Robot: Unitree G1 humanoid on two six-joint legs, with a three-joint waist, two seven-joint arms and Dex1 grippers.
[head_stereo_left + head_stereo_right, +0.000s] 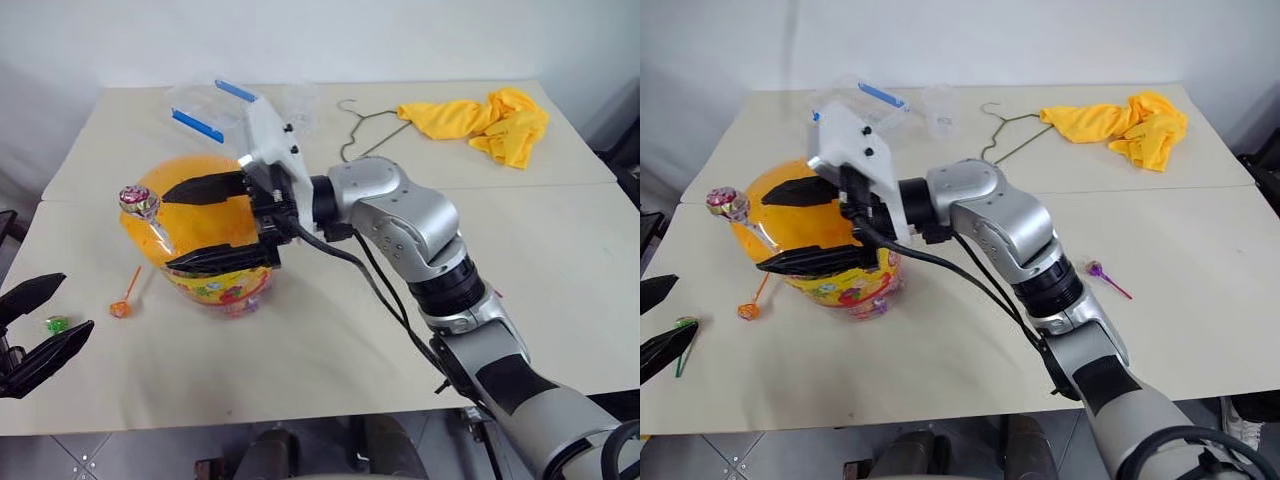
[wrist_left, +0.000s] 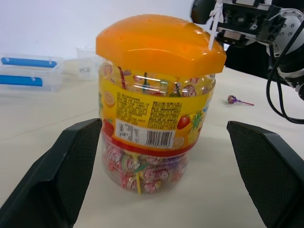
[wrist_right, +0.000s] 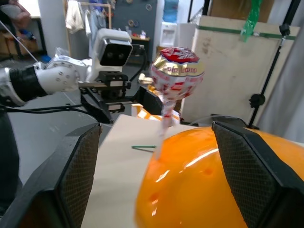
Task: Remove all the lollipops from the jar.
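Sitting near the left front of the beige table [image 1: 330,340] is the big clear plastic jar [image 1: 215,270] with its orange domed lid [image 1: 190,215] and yellow-red fruit label, still packed with wrapped candies down at the bottom. One whitish-pink wrapped lollipop [image 1: 139,201] pokes out of the lid on a thin white stick. The right gripper [image 1: 205,224] reaches across over the lid, black fingers spread wide with nothing between them, the stuck-up lollipop just off their tips. The left gripper [image 1: 42,325] hangs at the table's left edge, jaws wide apart too, not holding anything.

On the tabletop: an orange lollipop [image 1: 121,307] just left of the jar, a green one [image 1: 56,323] beside the left gripper, and a purple one [image 1: 1096,270] well off to the right. Farther back are a flat clear box with blue clips [image 1: 212,108], a small clear cup [image 1: 938,108], a wire hanger [image 1: 362,128] and a crumpled yellow cloth [image 1: 485,122].
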